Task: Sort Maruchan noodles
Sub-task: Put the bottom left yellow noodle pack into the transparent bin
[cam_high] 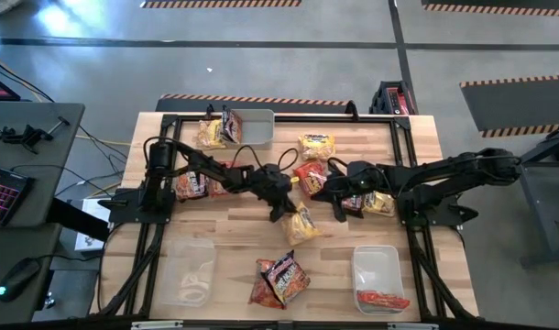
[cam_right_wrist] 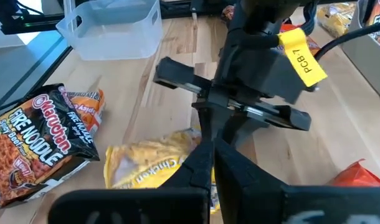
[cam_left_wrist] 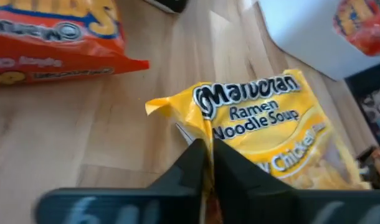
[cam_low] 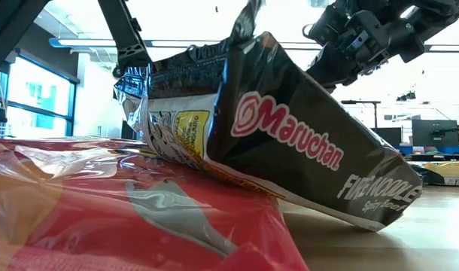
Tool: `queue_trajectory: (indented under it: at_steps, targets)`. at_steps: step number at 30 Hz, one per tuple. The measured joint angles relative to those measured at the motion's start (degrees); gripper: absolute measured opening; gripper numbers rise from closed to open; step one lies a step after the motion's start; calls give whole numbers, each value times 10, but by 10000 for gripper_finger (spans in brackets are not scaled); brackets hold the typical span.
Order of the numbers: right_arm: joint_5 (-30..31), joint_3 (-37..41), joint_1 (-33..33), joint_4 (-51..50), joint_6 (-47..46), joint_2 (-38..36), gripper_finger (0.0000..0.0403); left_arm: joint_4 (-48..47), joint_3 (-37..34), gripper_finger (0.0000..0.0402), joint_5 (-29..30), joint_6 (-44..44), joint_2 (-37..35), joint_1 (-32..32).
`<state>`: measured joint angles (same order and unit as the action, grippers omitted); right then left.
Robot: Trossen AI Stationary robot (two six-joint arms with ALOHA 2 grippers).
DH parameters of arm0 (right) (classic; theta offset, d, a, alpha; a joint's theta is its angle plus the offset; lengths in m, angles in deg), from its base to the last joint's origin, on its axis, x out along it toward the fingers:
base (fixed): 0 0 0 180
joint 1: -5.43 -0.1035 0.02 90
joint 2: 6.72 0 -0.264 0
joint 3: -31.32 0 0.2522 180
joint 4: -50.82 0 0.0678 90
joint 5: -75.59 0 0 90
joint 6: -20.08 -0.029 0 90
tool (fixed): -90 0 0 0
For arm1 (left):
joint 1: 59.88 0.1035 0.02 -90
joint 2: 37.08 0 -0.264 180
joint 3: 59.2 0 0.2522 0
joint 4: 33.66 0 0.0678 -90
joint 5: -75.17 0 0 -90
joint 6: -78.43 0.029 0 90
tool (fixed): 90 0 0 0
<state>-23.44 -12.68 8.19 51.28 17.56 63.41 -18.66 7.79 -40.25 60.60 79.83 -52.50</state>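
Note:
My left gripper [cam_high: 281, 209] is shut on a yellow Maruchan chicken ramen packet [cam_high: 304, 226] at the table's middle; the packet also shows in the left wrist view [cam_left_wrist: 265, 124]. My right gripper [cam_high: 337, 211] is shut just right of that packet, its fingers [cam_right_wrist: 199, 165] over the packet's end [cam_right_wrist: 146, 163]. Other packets lie flat on the wood: a yellow one [cam_high: 316, 145], a red one [cam_high: 309, 174], a yellow one [cam_high: 380, 203] under the right arm and a red-orange one [cam_high: 192, 183] under the left arm. A dark Fire Noodle packet [cam_high: 281, 278] leans on a red one near the front edge. My left gripper pinches the yellow packet's crinkled edge near one corner [cam_left_wrist: 199, 140] between its two fingers, coming slanting down from the table's left. The packet's printed face is up and most of it lies on the table. My right gripper does not touch the packet.
A grey bin [cam_high: 254, 117] at the far edge holds packets. A clear bin [cam_high: 190, 252] stands front left. A clear bin [cam_high: 376, 257] front right holds a red packet [cam_high: 382, 299]. The two grippers are close together.

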Motion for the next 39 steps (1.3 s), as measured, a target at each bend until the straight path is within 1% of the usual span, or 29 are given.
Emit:
queue_trajectory:
  at_steps: [2,4,7,9,12,13,15,18,21,23,27,29,32,34,36,39]
  targets:
    - [25,0,0,-5,1,0,1,-1,0,5,-1,19,0,0]
    - [46,0,-2,-29,19,0,4,-4,0,7,-7,44,-3,2]
    - [65,0,-6,-73,68,0,27,-7,0,2,-36,72,-10,9]
    - [73,0,-11,-102,90,0,55,-17,-1,1,-59,82,-20,15]
    - [79,0,-21,-136,118,0,110,-38,-1,0,-64,110,-34,21]
    - [91,0,-27,-145,131,0,130,-44,-1,0,-64,119,-39,22]
    - [132,0,-40,-159,167,0,171,-44,0,0,-70,135,-47,26]
    - [211,0,-66,-156,251,0,225,-36,-1,0,-101,145,-62,33]
    - [284,0,-93,-120,355,4,257,-32,-1,0,-123,144,-83,43]
    - [323,0,-110,-94,428,5,265,-19,-1,0,-136,134,-92,49]
    - [362,0,-145,-13,572,14,267,22,0,0,-180,103,-108,59]
    - [369,0,-160,25,643,21,268,52,-1,0,-215,70,-114,65]
    - [409,0,-180,72,722,32,268,113,-1,0,-269,17,-129,71]
    - [430,0,-183,106,746,40,268,140,0,0,-290,-11,-142,75]
    - [433,0,-183,143,744,43,268,144,0,0,-306,-29,-158,81]
    - [435,0,-187,168,756,44,268,145,0,0,-355,-49,-176,89]
